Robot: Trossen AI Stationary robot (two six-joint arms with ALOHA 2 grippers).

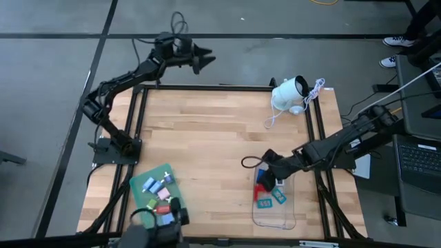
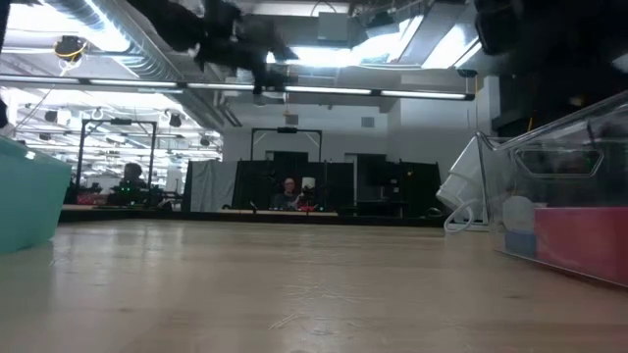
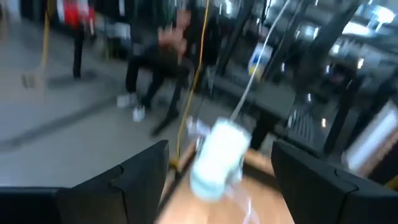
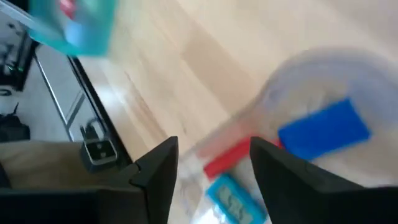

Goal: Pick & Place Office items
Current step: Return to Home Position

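Observation:
Several small office items lie in the green tray (image 1: 155, 189) near the table's front left. In the clear tray (image 1: 282, 217) at the front right lie a blue piece (image 4: 323, 130), a red piece (image 4: 225, 159) and a light-blue piece (image 4: 229, 198). My right gripper (image 1: 265, 180) hangs open and slanting down over that tray's far end; the red piece shows below the gap between its fingers (image 4: 214, 171), and I see nothing held. My left gripper (image 1: 204, 58) is raised high beyond the table's far edge, level and open (image 3: 221, 180), with nothing between its fingers.
A white rounded device (image 1: 291, 93) with a cord stands at the far right corner and shows ahead of my left gripper as a white device (image 3: 217, 158). Bare wood (image 1: 207, 138) lies between the trays. People sit in the room beyond the table.

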